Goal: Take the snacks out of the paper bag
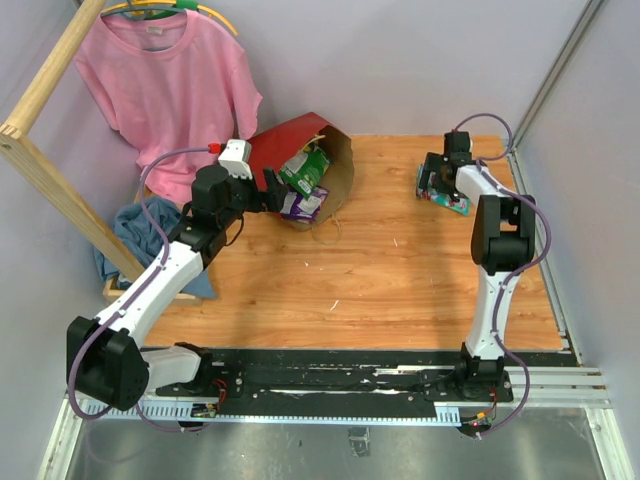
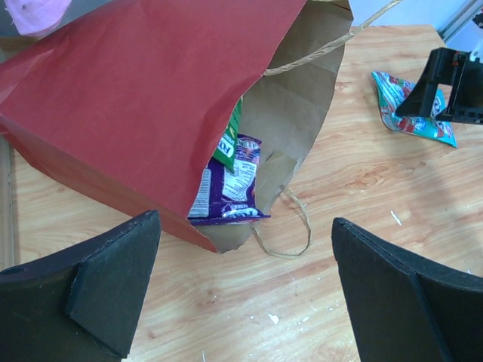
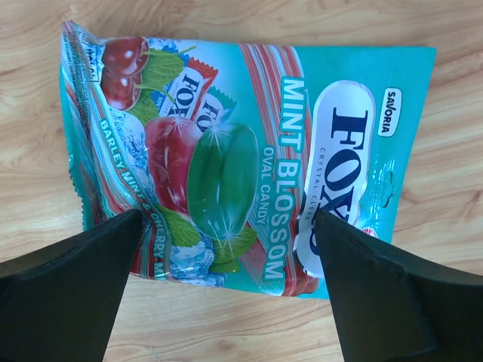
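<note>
Our left gripper (image 2: 245,220), wide open and empty, faces the mouth of the bag (image 2: 136,98); the purple packet (image 2: 234,185) lies just inside, straight ahead, its length running inward. Our right gripper (image 3: 226,226) gapes, empty, well apart from the bag.

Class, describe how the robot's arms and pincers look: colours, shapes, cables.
Both the left arm and right arm have white links with black joints, and lilac cables loop alongside. The left pincer and right pincer each have two matte black, wedge-shaped fingers.
</note>
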Tool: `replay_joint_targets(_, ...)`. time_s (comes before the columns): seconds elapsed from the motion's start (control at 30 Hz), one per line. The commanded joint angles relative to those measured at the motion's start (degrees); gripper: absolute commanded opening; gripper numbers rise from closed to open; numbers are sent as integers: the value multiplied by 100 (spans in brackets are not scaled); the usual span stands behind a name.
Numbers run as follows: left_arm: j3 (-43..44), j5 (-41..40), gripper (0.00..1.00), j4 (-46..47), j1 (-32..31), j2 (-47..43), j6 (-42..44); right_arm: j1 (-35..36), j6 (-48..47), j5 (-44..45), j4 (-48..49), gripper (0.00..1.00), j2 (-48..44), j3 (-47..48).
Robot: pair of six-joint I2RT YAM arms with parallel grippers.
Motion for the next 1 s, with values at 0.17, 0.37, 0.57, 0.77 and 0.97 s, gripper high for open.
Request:
replay_joint_targets(0.17, -30, -196, 100, 177, 46, 33, 194, -208, -1210, -963, -1238, 98, 639, 1174)
replay_joint_targets(0.37, 180, -264, 100, 131, 88, 251, 322, -295, -2131, -1809, -3482, 98, 2541, 4134)
replay_joint_targets(0.57, 452, -242, 100, 134, 139, 520, 289, -299, -2564, -1309, -2857, 99, 2626, 4193)
replay_joint_targets(0.77, 794, -357, 100, 178, 139, 875, 282, -423, -3109, -755, -2522, 98, 2864, 4928)
replay_joint_targets(0.97, 1107, -337, 100, 194, 141, 1157, 229, -483, -4247, 533, -1825, 98, 2911, 4807)
